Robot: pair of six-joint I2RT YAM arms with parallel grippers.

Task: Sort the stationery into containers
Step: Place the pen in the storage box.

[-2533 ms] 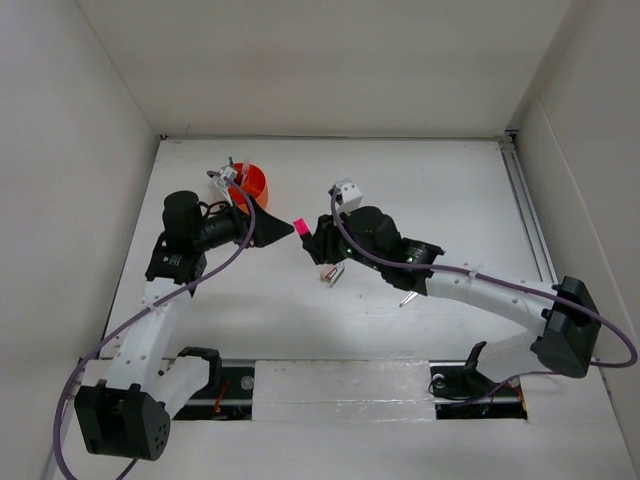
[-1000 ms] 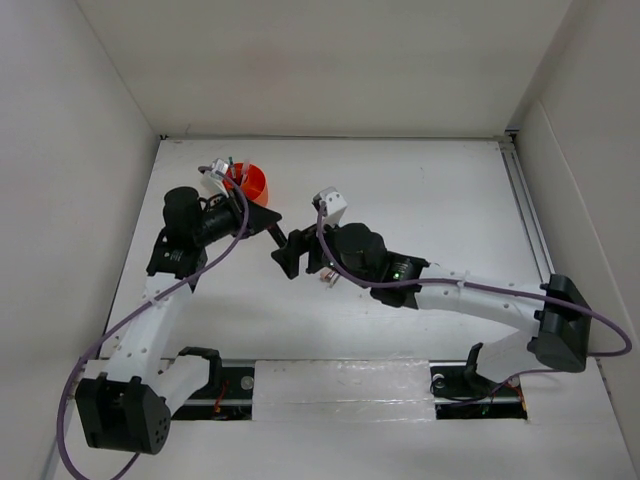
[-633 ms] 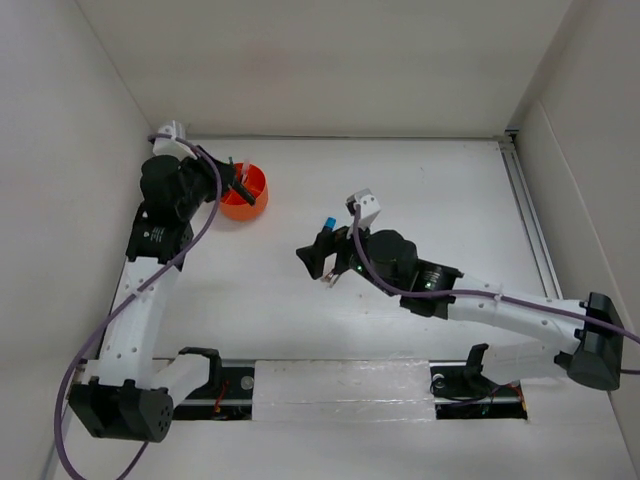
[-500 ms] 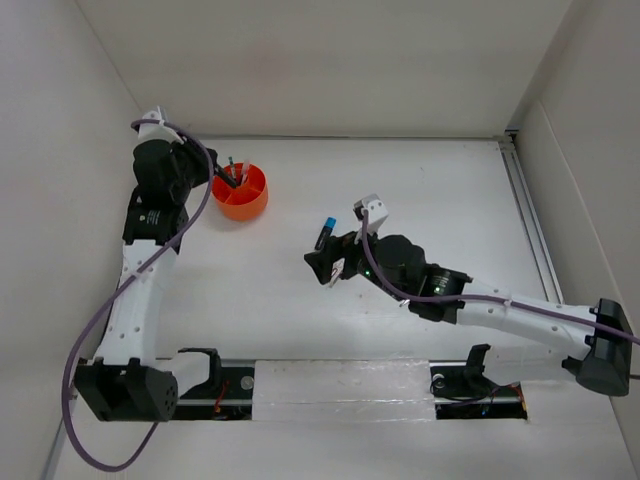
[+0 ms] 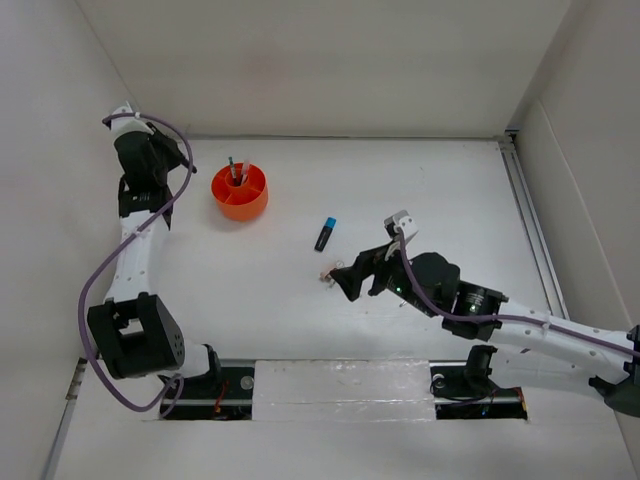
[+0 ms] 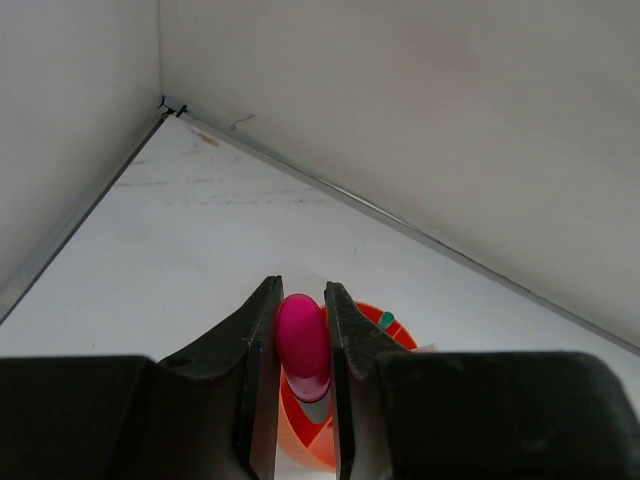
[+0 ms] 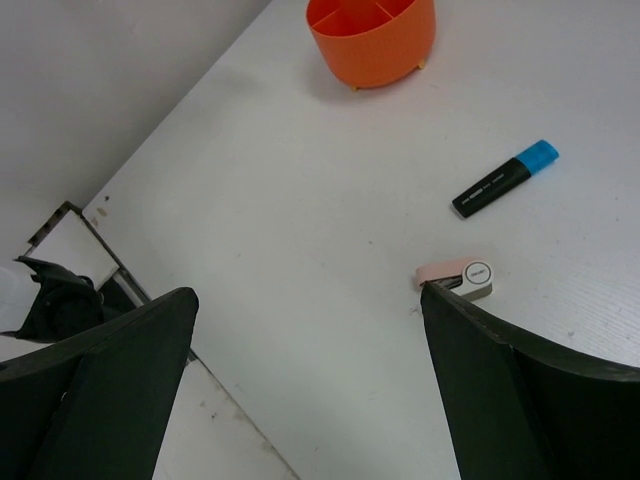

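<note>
The white surface (image 5: 420, 190) carries everything, and the two arms reach over it from the near edge. The left arm stretches up toward the far left corner, while the right arm lies low across the near right part. The round orange organiser (image 5: 240, 192) stands at the far left of the surface, with a dark pen (image 5: 231, 167) upright in one of its compartments. The left pincer (image 6: 301, 292) hangs just beside and above that organiser. Its jaws are clamped on the pink-capped highlighter (image 6: 303, 338), cap upward, with the orange rim showing directly below in the left wrist view. The right pincer (image 7: 308, 300) is spread wide and grips nothing, hovering over the middle of the surface. A black highlighter with a blue cap (image 5: 325, 234) lies flat between the organiser and this pincer, apart from both. A small pink and white piece (image 7: 457, 277), too small to name with certainty, lies on the surface well below the right fingers. They do not touch.
</note>
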